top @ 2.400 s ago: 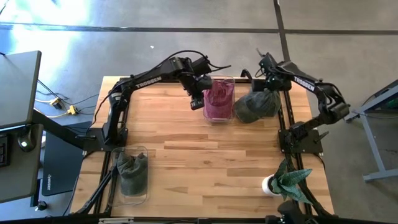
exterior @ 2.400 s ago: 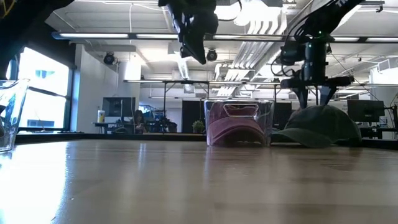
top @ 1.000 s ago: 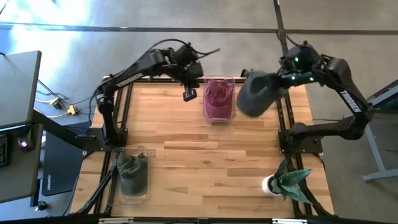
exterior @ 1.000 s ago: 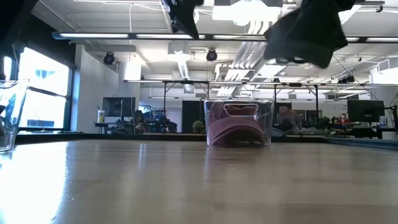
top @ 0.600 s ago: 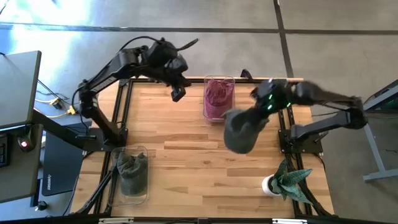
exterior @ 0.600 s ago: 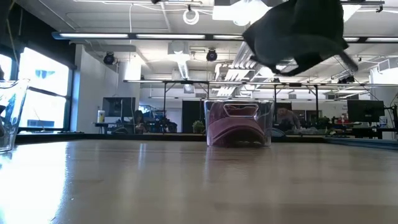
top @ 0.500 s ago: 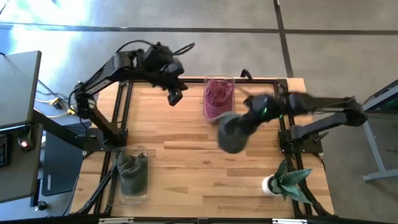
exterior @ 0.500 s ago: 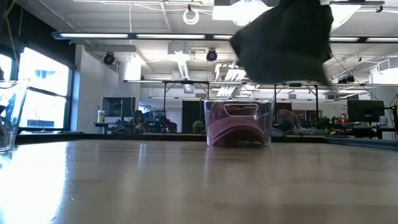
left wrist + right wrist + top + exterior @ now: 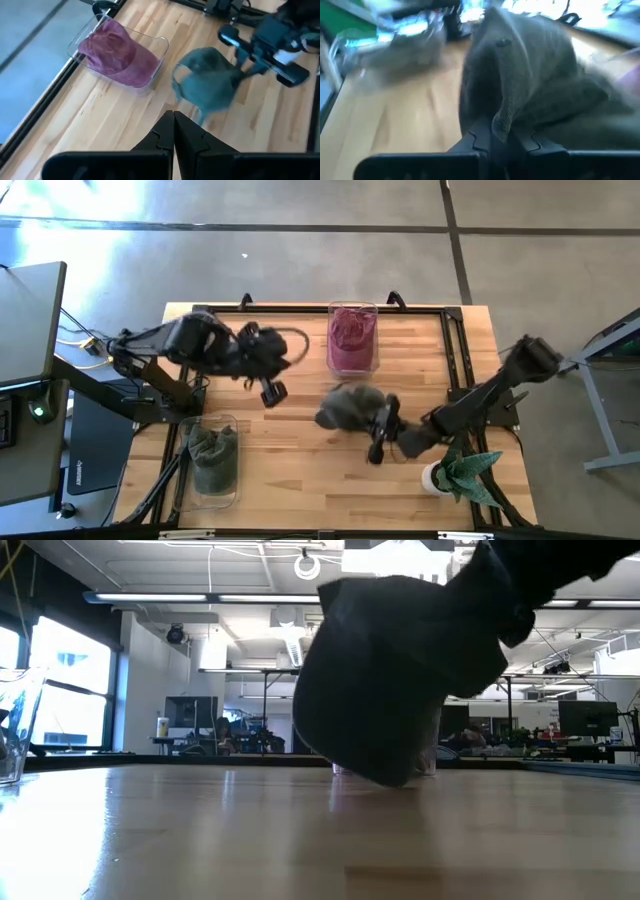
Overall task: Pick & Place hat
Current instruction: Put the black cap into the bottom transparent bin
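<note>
The right gripper (image 9: 492, 131) is pinching the grey hat (image 9: 350, 406) above mid-table. The thin fabric fold could be slipping free. The left gripper (image 9: 173, 131) is waiting left, pressed together.

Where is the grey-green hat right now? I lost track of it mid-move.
In the high view the grey-green hat hangs from the right gripper over mid-table, just in front of the clear bin holding the maroon hat.

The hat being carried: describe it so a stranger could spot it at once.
On the wooden table, look just in front of the clear box holding a pink hat. The dark green hat hangs there, pinched in the right tool; it alone sits in no box.
</note>
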### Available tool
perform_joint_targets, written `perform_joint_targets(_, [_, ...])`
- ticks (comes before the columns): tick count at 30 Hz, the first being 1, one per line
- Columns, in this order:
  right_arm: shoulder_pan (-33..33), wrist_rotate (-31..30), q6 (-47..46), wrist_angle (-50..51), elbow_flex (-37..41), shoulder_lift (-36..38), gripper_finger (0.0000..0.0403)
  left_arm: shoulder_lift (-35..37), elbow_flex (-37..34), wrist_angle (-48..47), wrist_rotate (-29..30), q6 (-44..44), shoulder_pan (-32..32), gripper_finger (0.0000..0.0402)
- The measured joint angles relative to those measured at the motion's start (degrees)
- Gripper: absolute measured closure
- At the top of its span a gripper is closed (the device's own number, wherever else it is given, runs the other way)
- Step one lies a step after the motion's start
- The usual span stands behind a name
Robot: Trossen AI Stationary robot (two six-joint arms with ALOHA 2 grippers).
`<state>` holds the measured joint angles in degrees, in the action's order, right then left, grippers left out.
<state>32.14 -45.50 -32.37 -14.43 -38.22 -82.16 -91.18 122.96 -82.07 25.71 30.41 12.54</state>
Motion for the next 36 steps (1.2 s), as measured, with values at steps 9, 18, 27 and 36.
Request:
perform_joint_targets(9, [3.7, 14.7, -7.3, 16.9, -13.7, -10.8, 0.0373, -1.0, -0.1, -5.4, 2.1, 1.4, 6.0, 0.0402])
perform_joint_targets(18, [2.7, 33.4, -28.1, 26.1, -16.3, -12.0, 0.0356, 2.1, -8.2, -7.2, 3.1, 1.0, 8.3, 0.0402])
perform_joint_targets(27, [-1.3, 58.4, -33.8, 25.4, -16.3, -10.3, 0.0204, 14.8, -38.0, 14.9, -8.9, 2.9, 8.1, 0.0402])
perform_joint_targets(36, [-8.2, 81.0, -40.5, 25.1, -18.1, -4.9, 0.0143, 18.7, -50.2, 22.4, -14.9, 6.1, 8.1, 0.0402])
